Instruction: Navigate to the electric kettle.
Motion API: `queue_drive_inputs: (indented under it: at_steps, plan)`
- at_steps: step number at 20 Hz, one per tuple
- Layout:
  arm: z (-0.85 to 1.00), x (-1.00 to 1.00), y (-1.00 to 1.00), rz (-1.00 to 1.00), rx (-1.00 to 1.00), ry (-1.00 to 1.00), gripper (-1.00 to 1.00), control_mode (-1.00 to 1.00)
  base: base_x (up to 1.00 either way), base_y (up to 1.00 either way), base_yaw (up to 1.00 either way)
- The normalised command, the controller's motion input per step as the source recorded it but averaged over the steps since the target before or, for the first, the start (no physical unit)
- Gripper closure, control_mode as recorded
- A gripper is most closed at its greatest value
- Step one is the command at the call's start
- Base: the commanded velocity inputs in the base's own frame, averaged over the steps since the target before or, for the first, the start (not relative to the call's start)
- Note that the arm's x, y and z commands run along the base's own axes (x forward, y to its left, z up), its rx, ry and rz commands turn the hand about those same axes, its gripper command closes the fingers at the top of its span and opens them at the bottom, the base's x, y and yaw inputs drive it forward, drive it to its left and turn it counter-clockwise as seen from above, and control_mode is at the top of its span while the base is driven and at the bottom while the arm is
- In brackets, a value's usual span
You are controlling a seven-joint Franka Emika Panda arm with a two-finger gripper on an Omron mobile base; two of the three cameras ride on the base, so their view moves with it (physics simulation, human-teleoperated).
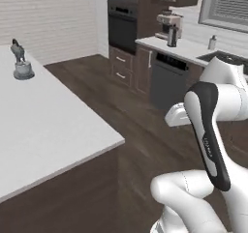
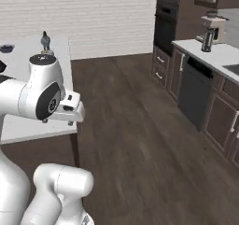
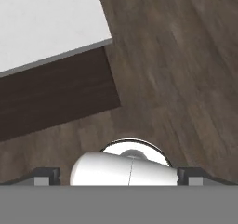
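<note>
The electric kettle (image 1: 172,36) is a small dark-grey jug on the far counter, just in front of a beige-and-black espresso machine (image 1: 168,23). In the right base view the kettle (image 2: 207,40) stands at the upper right, well across the wooden floor from me. My gripper (image 3: 118,175) points down at the floor beside the island's corner. Its two dark fingertips (image 3: 46,174) sit wide apart, so it is open with nothing between them.
A white-topped island (image 1: 48,125) fills the left, with a small grey ornament (image 1: 22,63) on it. Along the right run a wall oven (image 1: 122,26), a dishwasher (image 1: 167,80), a sink (image 1: 227,58) and a small white bottle (image 1: 212,42). Wooden floor (image 2: 135,140) lies between.
</note>
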Motion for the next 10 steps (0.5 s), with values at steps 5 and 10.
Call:
queue_drive_inputs:
  at_steps: [5,10]
  plan:
    - [0.0,0.0,0.0,0.0,0.0,0.0,-1.0,1.0,0.0,0.0,-0.98]
    - [0.0,0.0,0.0,0.0,0.0,0.0,-1.0,1.0,0.39,-0.01,-0.79]
